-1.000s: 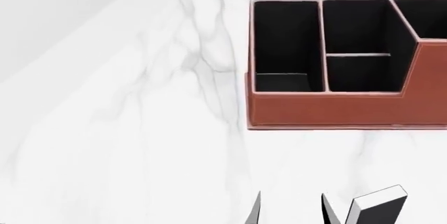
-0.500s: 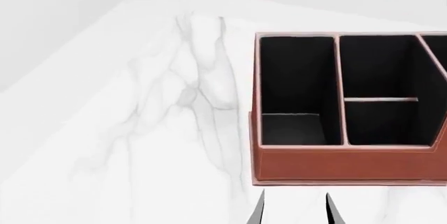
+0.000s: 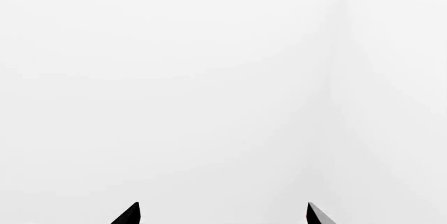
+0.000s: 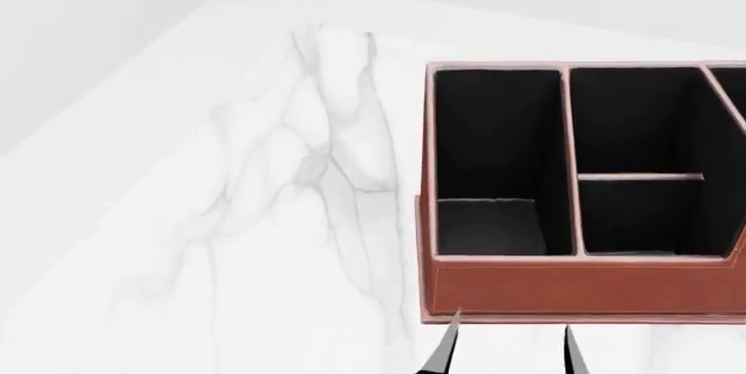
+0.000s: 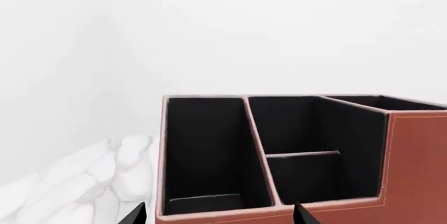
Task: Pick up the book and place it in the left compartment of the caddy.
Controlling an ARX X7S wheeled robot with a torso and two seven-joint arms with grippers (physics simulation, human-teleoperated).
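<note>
The caddy sits slightly lower in view than before. The right claw hovers released before its front wall; left compartment black-lined.

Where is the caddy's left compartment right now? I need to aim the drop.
In the head view, the left compartment is the long slot at the caddy's left end, right of centre on the marble table, beside two shorter divided slots.

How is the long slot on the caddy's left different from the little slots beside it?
The left compartment runs undivided along the caddy's whole depth; the middle slots are two short ones, split by a cross divider. Its dark-grey floor shows; theirs are hidden. All are black-lined with reddish-brown rims.
</note>
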